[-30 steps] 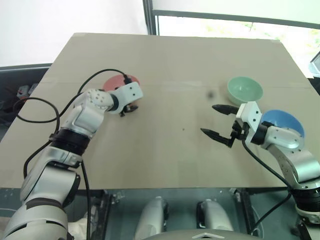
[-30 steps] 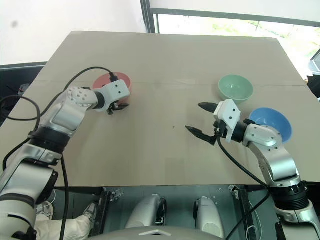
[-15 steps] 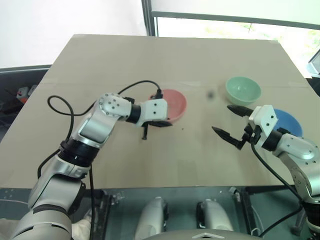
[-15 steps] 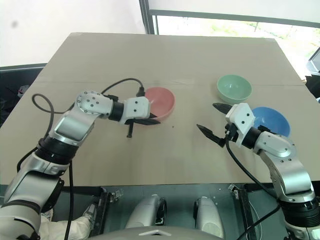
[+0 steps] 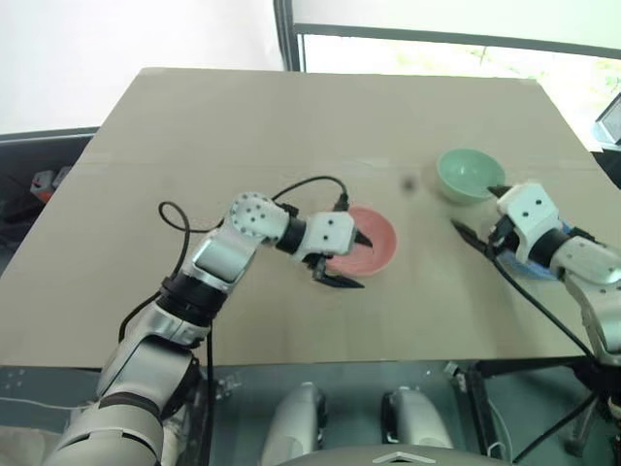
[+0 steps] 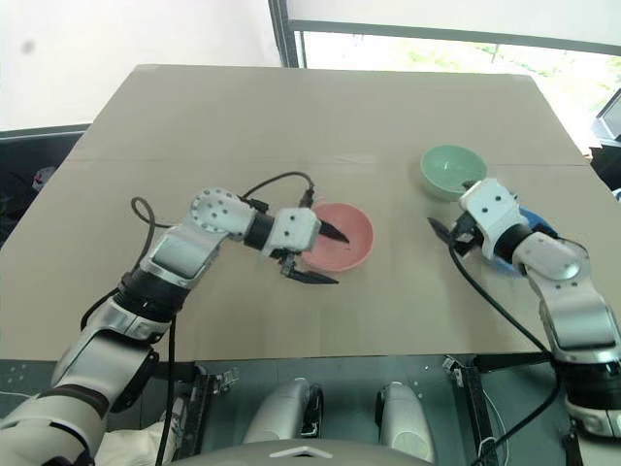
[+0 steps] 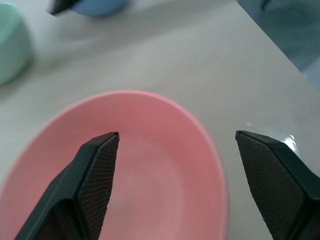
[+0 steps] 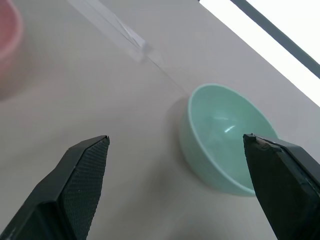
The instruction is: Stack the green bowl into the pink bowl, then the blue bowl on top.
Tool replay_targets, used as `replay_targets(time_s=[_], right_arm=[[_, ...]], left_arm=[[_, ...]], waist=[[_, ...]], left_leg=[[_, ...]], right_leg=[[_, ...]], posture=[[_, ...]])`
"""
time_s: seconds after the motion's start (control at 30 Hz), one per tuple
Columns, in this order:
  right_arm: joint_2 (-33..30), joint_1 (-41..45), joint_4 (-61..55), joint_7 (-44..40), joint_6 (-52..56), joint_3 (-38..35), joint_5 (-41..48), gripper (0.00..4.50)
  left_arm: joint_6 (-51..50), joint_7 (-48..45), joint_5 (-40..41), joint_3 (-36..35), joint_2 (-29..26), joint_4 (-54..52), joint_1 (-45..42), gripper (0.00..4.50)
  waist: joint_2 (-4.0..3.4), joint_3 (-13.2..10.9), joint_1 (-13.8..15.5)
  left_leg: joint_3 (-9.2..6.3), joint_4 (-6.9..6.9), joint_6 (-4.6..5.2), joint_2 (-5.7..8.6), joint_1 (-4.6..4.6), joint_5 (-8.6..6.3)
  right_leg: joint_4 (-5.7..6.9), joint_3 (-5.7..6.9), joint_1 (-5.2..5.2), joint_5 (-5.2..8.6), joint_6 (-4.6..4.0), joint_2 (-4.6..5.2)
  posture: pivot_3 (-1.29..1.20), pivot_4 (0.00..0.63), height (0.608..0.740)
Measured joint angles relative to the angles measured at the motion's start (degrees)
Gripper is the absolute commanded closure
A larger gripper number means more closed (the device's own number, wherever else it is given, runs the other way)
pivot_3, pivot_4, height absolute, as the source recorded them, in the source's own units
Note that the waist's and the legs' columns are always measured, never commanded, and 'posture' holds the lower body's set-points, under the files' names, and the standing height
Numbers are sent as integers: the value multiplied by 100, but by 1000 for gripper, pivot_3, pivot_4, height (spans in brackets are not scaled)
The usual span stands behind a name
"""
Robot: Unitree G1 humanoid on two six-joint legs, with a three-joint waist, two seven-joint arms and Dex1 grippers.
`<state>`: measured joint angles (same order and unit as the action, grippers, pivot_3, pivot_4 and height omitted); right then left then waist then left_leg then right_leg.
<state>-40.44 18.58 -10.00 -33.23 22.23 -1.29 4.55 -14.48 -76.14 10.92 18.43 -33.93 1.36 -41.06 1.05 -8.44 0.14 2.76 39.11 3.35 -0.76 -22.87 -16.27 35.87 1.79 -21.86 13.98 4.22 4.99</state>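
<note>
While all bowls sit upright, left claw wide astride pink bowl rim; right claw wide.

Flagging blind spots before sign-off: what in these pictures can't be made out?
- Blue bowl: mostly hidden behind the right gripper in both eye views; cut off by the edge in the left wrist view.
- Pink bowl: near rim cut off in the left wrist view.

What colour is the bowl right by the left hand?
Salmon pink, the pink bowl; clearest in the left wrist view.
</note>
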Motion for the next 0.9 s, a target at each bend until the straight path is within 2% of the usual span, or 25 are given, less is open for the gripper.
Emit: replay_targets(time_s=[0.1,0.3,0.33,0.37,0.43,0.5,0.53,0.6,0.63,0.67,0.8,0.9], right_arm=[[50,900,1262,-130,-363,597,-478,0],[433,2264,3649,-381,-1093,1274,-1071,0],[493,2490,4095,-397,-1189,1328,-1140,547],[529,2687,4486,-404,-1279,1357,-1205,812],[629,3046,5107,-497,-1506,1407,-1301,1730],[698,3297,5552,-567,-1737,1430,-1370,2441],[711,3364,5689,-599,-1808,1433,-1397,3005],[724,3468,5966,-662,-1939,1445,-1481,3629],[724,3491,6083,-694,-2022,1457,-1529,4216],[729,3492,6157,-736,-2061,1461,-1555,4467],[732,3481,6028,-939,-2097,1443,-1534,4467],[601,3334,5106,-1344,-2014,1324,-1299,4467]], left_arm=[[-492,586,953,-1211,205,-547,671,817],[-1056,1304,1500,-2237,-232,-1673,2067,817],[-1182,1426,1610,-2344,-275,-1881,2302,692],[-1309,1546,1686,-2431,-291,-2046,2484,692],[-1546,1861,1868,-2643,-292,-2316,2721,692],[-1720,2193,2027,-2843,-284,-2575,2844,692],[-1762,2305,2076,-2911,-279,-2676,2891,692],[-1785,2549,2107,-2972,-253,-2856,3022,692],[-1809,2687,2135,-2977,-215,-2918,3086,692],[-1827,2819,2168,-2978,-166,-2951,3135,692],[-1817,3092,2184,-2982,-84,-2964,3238,692],[-1761,3210,2188,-2980,-46,-2954,3263,692]], waist=[[-6,-2,-98],[-9,-5,-108],[-9,-6,-113],[-8,-7,-83],[-7,-9,-42],[-8,-9,-37],[-8,-9,-42],[-8,-9,-64],[-8,-9,-77],[-8,-9,-85],[-13,-12,-107],[-20,-16,-105]], left_leg=[[4,0,0,-22,3,0],[6,-16,-2,-22,0,0],[6,-16,-2,-21,0,0],[-1,-16,-2,-20,-3,0],[-10,-14,-3,-19,-5,0],[-9,-13,-4,-19,-3,0],[-8,-13,-5,-19,-3,0],[-6,-14,-5,-18,-1,0],[-7,-14,-6,-18,-1,1],[-6,-14,-7,-19,0,1],[-4,-15,-13,-21,3,4],[-5,-16,-15,-26,4,5]], right_leg=[[-3,-7,-1,0,0,4],[-4,-5,-1,-1,-1,5],[-4,-5,-1,-1,-1,6],[-4,2,1,-1,-1,8],[-8,7,2,-1,-2,9],[-8,7,4,-1,-2,9],[-7,7,5,-1,-2,9],[-6,6,6,-1,-2,9],[-6,7,7,-1,-2,8],[-6,7,6,-1,-2,8],[-7,6,6,-1,-2,6],[-6,7,4,-1,-1,4]], posture=[[0,150,740],[0,150,740],[0,150,740],[0,150,740],[0,150,740],[0,150,740],[0,150,740],[0,150,740],[0,150,740],[0,150,740],[0,150,740],[0,150,740]])
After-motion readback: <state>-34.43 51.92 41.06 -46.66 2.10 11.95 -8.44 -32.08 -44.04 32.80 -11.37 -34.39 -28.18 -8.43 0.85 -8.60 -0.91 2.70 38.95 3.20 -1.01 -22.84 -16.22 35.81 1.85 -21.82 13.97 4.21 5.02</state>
